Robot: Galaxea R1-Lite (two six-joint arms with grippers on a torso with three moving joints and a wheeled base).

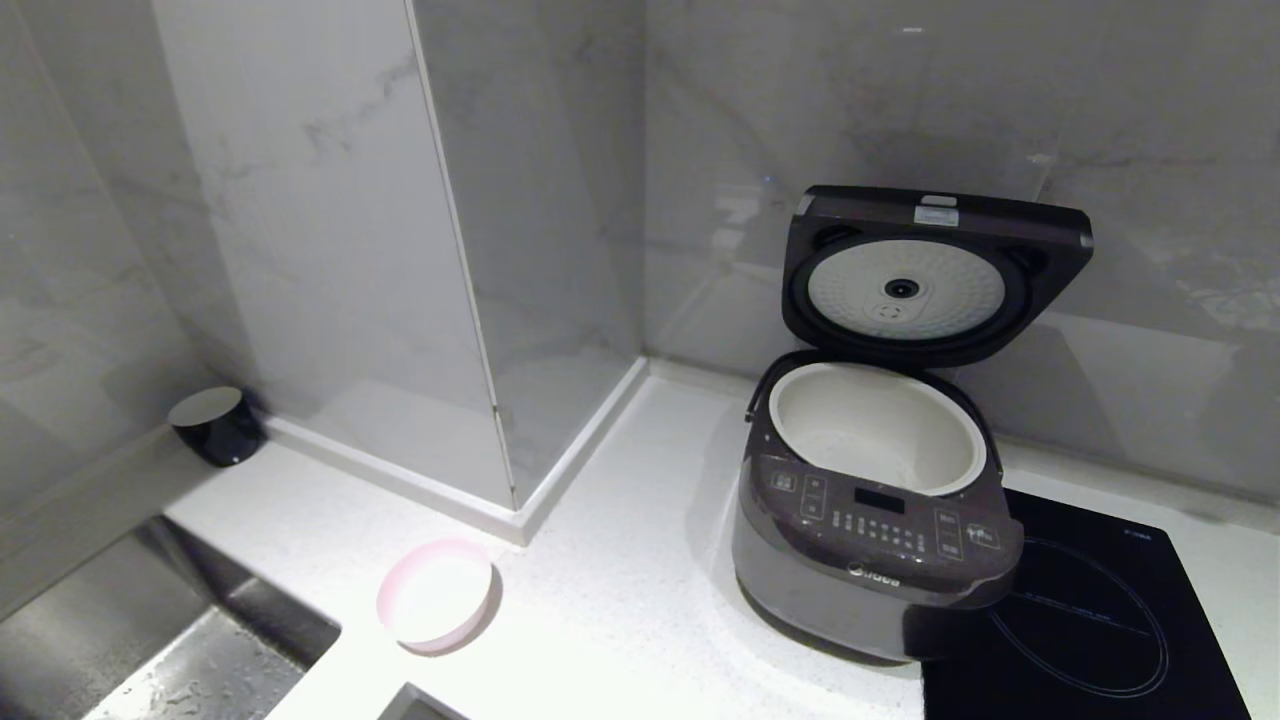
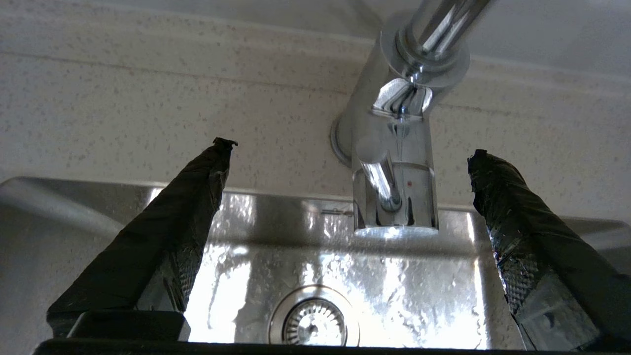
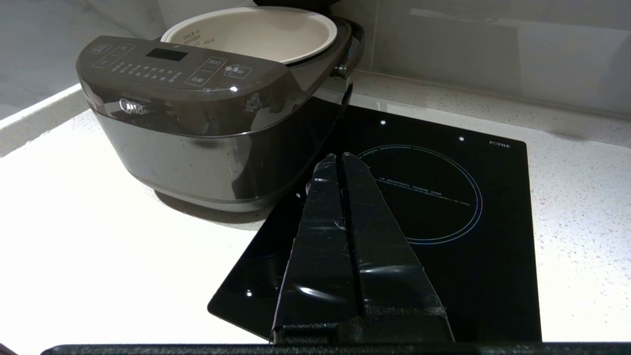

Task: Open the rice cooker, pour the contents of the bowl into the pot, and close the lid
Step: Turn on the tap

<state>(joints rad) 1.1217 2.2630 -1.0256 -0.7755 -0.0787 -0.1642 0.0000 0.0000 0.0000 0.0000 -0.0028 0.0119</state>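
Note:
The dark grey-brown rice cooker [image 1: 870,540] stands on the white counter with its lid [image 1: 935,275] raised upright, white dimpled disc facing me. Its cream-white pot [image 1: 878,428] sits inside. The pot looks empty. The pale pink bowl [image 1: 436,594] rests upright on the counter left of the cooker, near the sink; I cannot tell what is in it. Neither arm shows in the head view. My left gripper [image 2: 349,148] hangs open over the sink, holding nothing. My right gripper [image 3: 339,157] is shut and empty above the hob, beside the cooker [image 3: 197,118].
A steel sink [image 1: 130,640] with a drain [image 2: 313,323] lies at the front left, with a chrome tap [image 2: 399,148] at its back edge. A black hob [image 1: 1090,620] lies right of the cooker. A small black round container [image 1: 215,425] stands at the left wall. A marble pillar [image 1: 400,250] juts out.

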